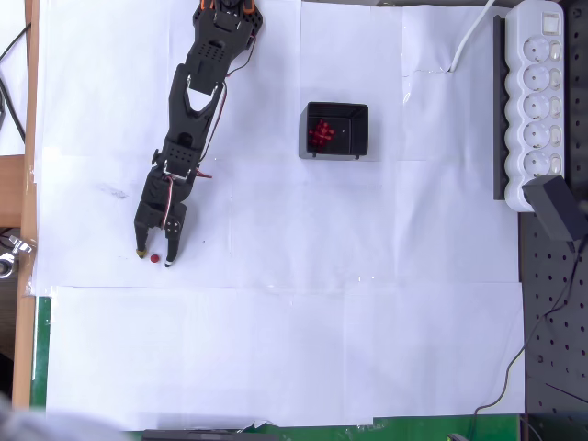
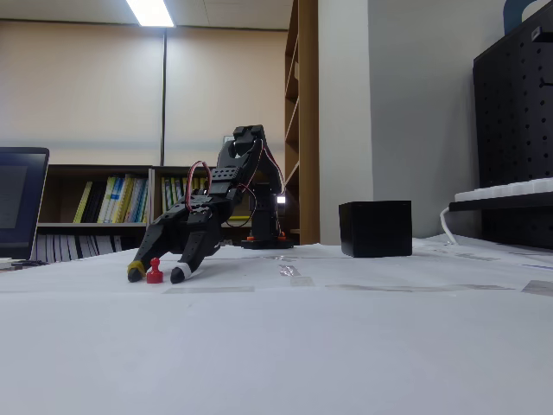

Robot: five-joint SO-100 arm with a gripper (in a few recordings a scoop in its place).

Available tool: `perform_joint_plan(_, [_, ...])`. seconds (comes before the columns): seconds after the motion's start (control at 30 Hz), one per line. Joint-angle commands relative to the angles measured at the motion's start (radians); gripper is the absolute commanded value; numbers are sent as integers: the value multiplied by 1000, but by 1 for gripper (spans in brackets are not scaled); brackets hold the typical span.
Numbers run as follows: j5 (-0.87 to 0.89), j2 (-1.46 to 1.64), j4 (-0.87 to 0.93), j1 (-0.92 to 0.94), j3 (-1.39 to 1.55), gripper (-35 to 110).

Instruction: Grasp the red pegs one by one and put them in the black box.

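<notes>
One red peg (image 1: 153, 257) (image 2: 155, 271) stands upright on the white paper at the left. My black gripper (image 1: 154, 254) (image 2: 157, 274) is down at the table, open, with one fingertip on each side of that peg and small gaps between. The black box (image 1: 336, 130) (image 2: 375, 228) sits to the right in the overhead view, holding several red pegs (image 1: 320, 134) in its left half.
A white power strip (image 1: 540, 99) on a black rail lies along the right edge, with a black plug (image 1: 555, 206) and a white cable (image 1: 470, 37). White paper sheets (image 1: 294, 322) cover the table. A laptop (image 2: 17, 212) stands at the left of the fixed view.
</notes>
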Motion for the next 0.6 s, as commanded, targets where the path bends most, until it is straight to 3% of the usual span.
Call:
perform_joint_plan(0.0, [-6,15,-18,0,9,19])
perform_joint_plan(0.57, [-3,2,-8,5,-3,0])
